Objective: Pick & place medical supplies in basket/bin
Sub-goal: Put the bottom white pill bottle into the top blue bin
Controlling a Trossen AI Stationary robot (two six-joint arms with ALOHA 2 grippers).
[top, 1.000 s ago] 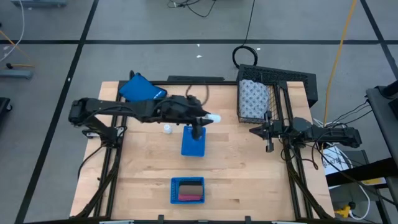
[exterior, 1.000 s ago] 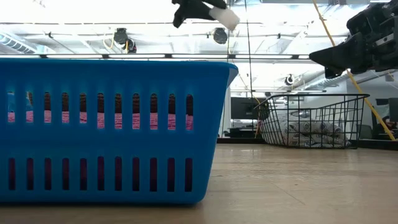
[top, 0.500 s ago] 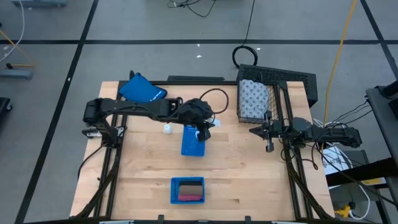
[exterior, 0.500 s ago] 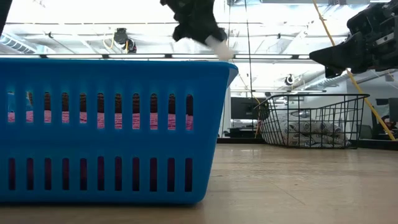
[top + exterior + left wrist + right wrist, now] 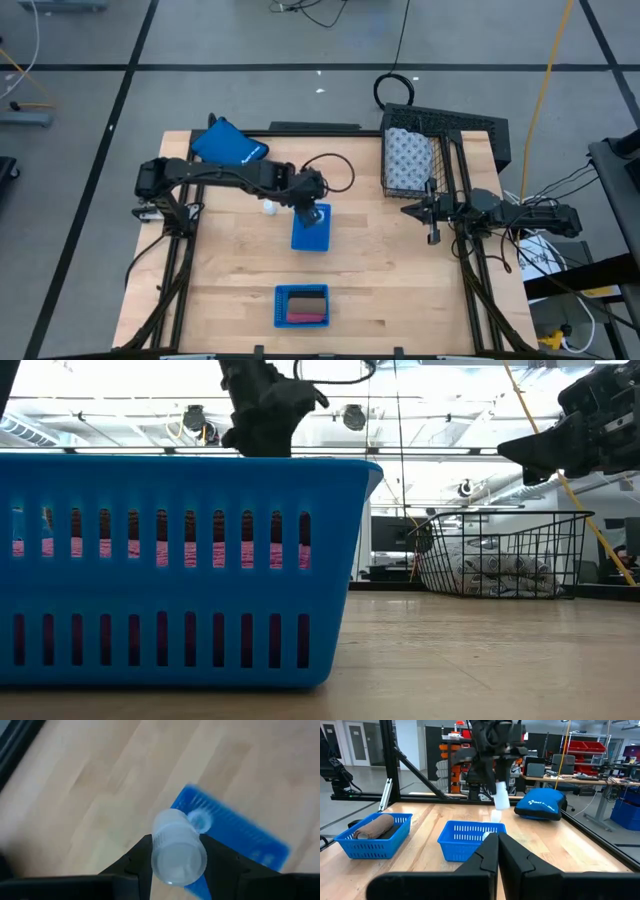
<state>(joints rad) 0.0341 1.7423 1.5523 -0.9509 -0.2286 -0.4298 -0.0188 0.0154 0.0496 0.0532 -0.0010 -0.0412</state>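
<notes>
One small bottle point(image 5: 178, 851) is clamped in the left claw point(image 5: 176, 862); only the roll point(image 5: 407, 158) is binned in the basket point(image 5: 490, 130).

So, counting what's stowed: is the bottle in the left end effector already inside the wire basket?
No. The bottle is held in the left end effector above the blue tray, well apart from the wire basket.

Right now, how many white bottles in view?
3 white bottles: one in the left pincer above the middle blue tray, one inside that tray, one on the table beside it. Others may be hidden.
</notes>
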